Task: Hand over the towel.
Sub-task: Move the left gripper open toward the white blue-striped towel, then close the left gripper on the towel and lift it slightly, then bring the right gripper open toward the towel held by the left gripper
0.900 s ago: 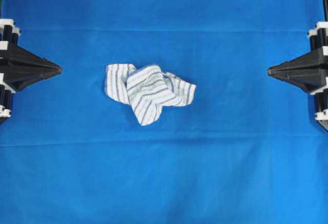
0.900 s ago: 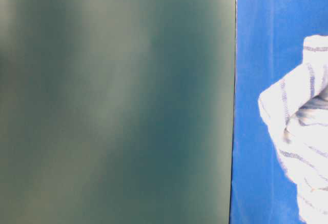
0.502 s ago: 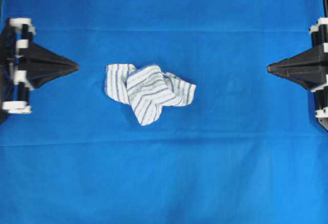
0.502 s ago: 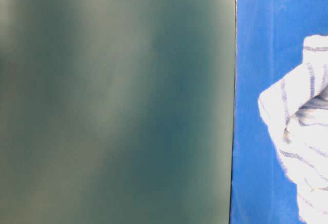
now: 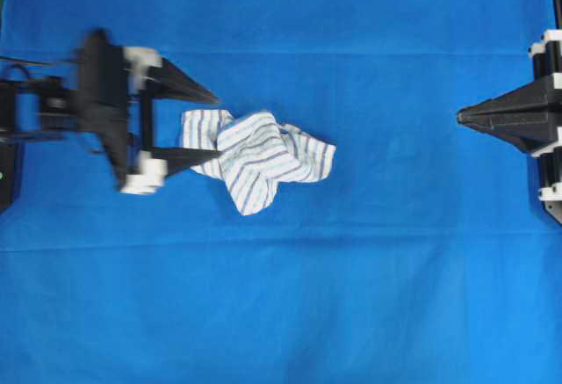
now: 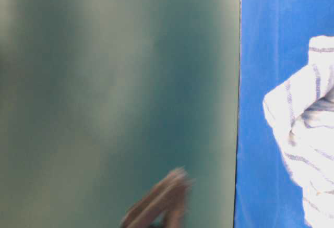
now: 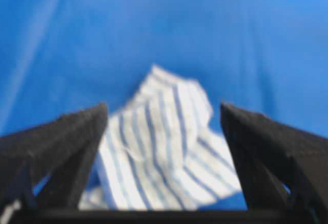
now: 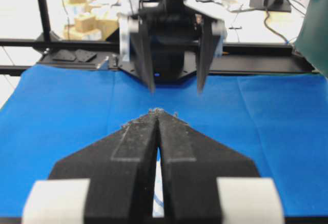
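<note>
The towel [image 5: 261, 157] lies crumpled on the blue table covering, a little left of centre, white with thin blue and grey stripes. My left gripper [image 5: 219, 126] is open wide at its left end. One fingertip is just past the far edge and the other overlaps the near left flap. In the left wrist view the towel [image 7: 164, 152] fills the gap between the two black fingers [image 7: 77, 137], blurred. My right gripper [image 5: 460, 119] is shut at the right edge, far from the towel. In the right wrist view its tips [image 8: 156, 112] meet, and the left gripper [image 8: 174, 89] faces them.
The blue table covering [image 5: 281, 296] spans the overhead view. In the table-level view a dull green panel [image 6: 115, 82] fills the left, with a blurred dark shape [image 6: 162, 202] low down and the towel [image 6: 308, 134] at right. Beyond the table stand a black frame [image 8: 77, 42] and desks.
My left gripper has opened and travelled right from the left edge to the towel's left end. The right gripper and the towel have not moved.
</note>
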`<state>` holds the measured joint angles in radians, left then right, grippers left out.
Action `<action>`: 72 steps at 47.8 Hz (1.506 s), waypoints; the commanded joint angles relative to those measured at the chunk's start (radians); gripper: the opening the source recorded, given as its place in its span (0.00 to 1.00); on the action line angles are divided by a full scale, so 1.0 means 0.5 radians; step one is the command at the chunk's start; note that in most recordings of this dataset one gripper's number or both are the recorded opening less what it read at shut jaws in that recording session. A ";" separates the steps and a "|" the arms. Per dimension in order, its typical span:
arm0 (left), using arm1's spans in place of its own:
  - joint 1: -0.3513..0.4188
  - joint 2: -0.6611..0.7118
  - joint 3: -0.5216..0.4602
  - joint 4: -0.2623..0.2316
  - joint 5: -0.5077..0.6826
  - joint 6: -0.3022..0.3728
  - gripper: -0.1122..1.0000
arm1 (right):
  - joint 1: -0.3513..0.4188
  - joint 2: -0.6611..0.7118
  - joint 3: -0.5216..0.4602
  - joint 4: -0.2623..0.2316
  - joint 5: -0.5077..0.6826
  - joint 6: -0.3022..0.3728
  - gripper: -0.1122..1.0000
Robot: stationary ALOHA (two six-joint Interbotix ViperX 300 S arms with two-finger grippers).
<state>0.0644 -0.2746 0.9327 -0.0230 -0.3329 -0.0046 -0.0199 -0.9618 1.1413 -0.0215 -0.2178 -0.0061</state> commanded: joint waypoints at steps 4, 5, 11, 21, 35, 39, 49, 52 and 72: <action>0.012 0.341 -0.255 -0.006 0.199 -0.003 0.95 | -0.003 0.028 -0.046 -0.003 0.003 -0.003 0.10; 0.015 0.387 -0.285 -0.006 0.230 -0.003 0.95 | -0.003 0.028 -0.043 -0.003 0.006 -0.003 0.10; 0.015 0.638 -0.448 -0.006 0.362 -0.003 0.95 | -0.003 0.037 -0.043 -0.003 0.025 -0.003 0.10; 0.031 0.896 -0.565 -0.003 0.396 -0.003 0.95 | -0.003 0.046 -0.040 -0.006 0.046 -0.003 0.10; 0.028 0.893 -0.589 -0.003 0.512 0.034 0.84 | -0.003 0.055 -0.040 -0.006 0.077 -0.003 0.10; 0.028 0.862 -0.601 0.000 0.528 0.043 0.66 | -0.003 0.055 -0.040 -0.006 0.077 -0.003 0.10; 0.028 0.653 -0.611 0.006 0.451 0.049 0.16 | -0.003 0.055 -0.040 -0.009 0.092 -0.003 0.10; 0.021 0.561 -0.604 0.006 0.390 0.049 0.16 | -0.003 0.055 -0.040 -0.006 0.092 -0.003 0.10; -0.086 0.150 -0.457 0.006 -0.209 0.046 0.16 | -0.003 0.077 -0.037 -0.009 0.080 -0.003 0.10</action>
<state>0.0353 -0.1503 0.7041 -0.0215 -0.3774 0.0215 -0.0199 -0.9342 1.1428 -0.0245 -0.1687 -0.0061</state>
